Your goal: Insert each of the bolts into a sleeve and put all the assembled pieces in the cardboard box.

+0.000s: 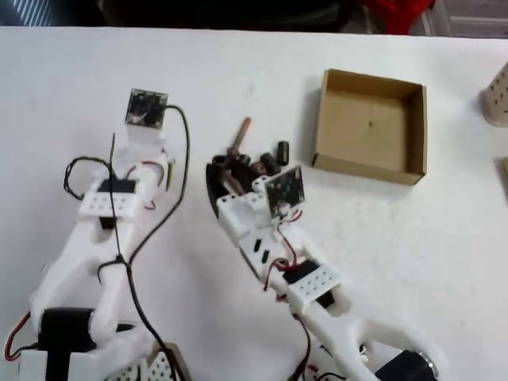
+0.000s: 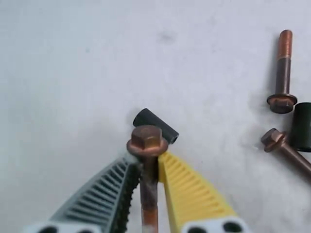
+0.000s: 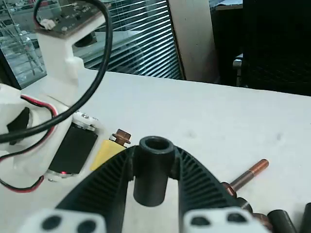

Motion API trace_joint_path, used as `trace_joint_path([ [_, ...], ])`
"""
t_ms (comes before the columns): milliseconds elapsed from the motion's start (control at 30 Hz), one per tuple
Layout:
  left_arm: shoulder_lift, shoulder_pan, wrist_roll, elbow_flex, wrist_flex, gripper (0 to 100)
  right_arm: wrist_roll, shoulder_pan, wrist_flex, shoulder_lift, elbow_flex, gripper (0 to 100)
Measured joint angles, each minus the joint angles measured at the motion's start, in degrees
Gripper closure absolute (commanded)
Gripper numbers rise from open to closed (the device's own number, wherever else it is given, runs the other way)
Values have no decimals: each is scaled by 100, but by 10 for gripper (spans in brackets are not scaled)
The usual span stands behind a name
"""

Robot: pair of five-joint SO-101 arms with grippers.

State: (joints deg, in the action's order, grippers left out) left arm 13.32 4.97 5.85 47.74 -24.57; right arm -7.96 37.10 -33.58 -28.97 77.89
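Note:
My left gripper (image 2: 148, 156), with one grey and one yellow finger, is shut on a copper bolt (image 2: 147, 141) whose hex head points away from the wrist. Just past that head a black sleeve (image 2: 156, 126) lies on the white table. My right gripper (image 3: 153, 162) is shut on another black sleeve (image 3: 153, 170), held upright with its bore up. In the high view the left gripper (image 1: 165, 171) and right gripper (image 1: 216, 175) stand a short way apart. Loose bolts (image 1: 238, 136) and sleeves (image 1: 270, 159) lie beside the right gripper. The cardboard box (image 1: 413, 127) sits at the back right.
Two more bolts (image 2: 283, 73) and a sleeve (image 2: 303, 133) lie off to one side in the left wrist view. A pale perforated object (image 1: 496, 97) stands at the table's right edge. Black cables (image 1: 178, 182) hang between the arms.

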Motion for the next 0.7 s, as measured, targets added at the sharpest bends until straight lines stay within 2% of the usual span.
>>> trace_joint_path([
  [333,246,0,-18,26,501,980,202,-9,-642,-9,448,981],
  [467,1213,-70,-53,545,563,980,299,105,-651,-9,510,981],
  [700,3675,-888,-334,1565,563,980,334,229,-651,-9,571,981],
])
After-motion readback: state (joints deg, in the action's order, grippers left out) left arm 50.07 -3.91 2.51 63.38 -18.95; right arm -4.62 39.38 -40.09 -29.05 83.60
